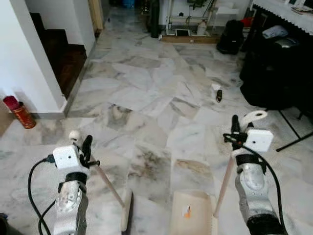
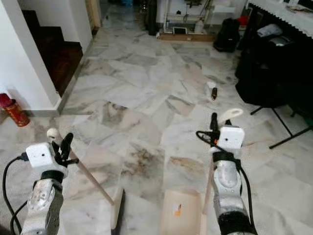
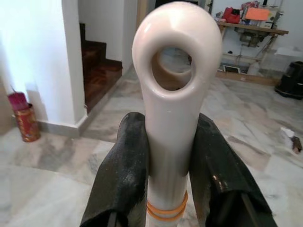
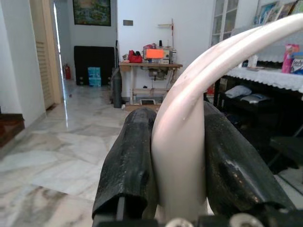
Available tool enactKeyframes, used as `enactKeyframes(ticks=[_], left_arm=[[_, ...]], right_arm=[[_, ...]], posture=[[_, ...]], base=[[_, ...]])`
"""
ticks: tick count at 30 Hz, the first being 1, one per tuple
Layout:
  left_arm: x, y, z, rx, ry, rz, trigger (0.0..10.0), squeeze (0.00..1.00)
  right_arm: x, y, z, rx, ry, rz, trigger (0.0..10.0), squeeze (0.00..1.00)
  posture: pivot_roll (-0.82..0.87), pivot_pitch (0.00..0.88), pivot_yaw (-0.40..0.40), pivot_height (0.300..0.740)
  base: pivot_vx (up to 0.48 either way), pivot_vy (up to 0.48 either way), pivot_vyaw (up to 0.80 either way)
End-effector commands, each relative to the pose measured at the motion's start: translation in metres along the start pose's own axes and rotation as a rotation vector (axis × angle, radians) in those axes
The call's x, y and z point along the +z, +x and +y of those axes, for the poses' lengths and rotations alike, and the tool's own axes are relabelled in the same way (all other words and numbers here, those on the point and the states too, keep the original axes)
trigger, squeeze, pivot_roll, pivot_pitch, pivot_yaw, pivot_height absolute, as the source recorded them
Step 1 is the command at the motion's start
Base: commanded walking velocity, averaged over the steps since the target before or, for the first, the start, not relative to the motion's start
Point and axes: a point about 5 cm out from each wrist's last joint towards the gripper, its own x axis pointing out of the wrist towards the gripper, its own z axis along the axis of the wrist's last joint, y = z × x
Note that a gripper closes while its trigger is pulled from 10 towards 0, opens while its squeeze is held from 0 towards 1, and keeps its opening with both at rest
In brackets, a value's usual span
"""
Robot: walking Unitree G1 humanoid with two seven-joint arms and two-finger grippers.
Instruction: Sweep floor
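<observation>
The broom (image 1: 110,188) runs off the near edge of the head views, so only a slim edge of its dark bristle head (image 1: 128,211) shows on the floor. Its cream plastic handle slants up to the left and ends in a rounded loop with a hole. The left gripper (image 1: 84,145) is clamped on it just below that loop, black rubbery fingers (image 3: 124,175) pressed to either side of the smooth stick, above two orange bands.

The dustpan (image 1: 192,212) lies near and slightly right, a flat cream tray with an orange sticker, its near part cut off. Its pale stick (image 1: 224,183) rises to a curved hook-shaped grip, and the right gripper (image 1: 236,126) holds it tight between textured black fingers (image 4: 130,161).

The floor (image 1: 146,98) is glossy grey-and-white marble tile with brown veining. A small scrap (image 1: 216,91) lies farther off to the right; what it is cannot be made out. A red tin (image 1: 22,115) stands far left by the white wall, beside dark wooden stairs (image 1: 63,56).
</observation>
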Motion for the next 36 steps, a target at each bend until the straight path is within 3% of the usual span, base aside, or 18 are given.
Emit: enactKeyframes(ticks=[1,24,30,36], left_arm=[[0.011,0.005,-0.001,-0.008,0.010,-0.046,10.0,0.00],[0.016,0.000,0.006,0.019,0.031,-0.029,10.0,0.00],[0.016,-0.003,0.007,0.027,0.032,-0.027,10.0,0.00],[0.003,-0.014,0.006,0.001,0.033,0.020,10.0,0.00]], right_arm=[[0.013,0.006,-0.003,-0.021,0.008,-0.058,10.0,0.00],[0.020,0.005,0.005,-0.019,0.033,-0.042,10.0,0.00],[0.013,-0.001,0.005,-0.016,0.025,-0.018,10.0,0.00],[-0.008,-0.019,0.001,-0.022,0.005,0.059,10.0,0.00]], posture=[[-0.04,0.004,-0.008,0.740],[-0.05,0.100,0.001,0.740],[-0.04,0.118,0.005,0.740],[-0.05,0.118,0.014,0.740]], base=[[0.360,0.000,0.00],[0.400,0.000,0.00],[0.421,0.000,0.00],[0.422,0.000,0.00]])
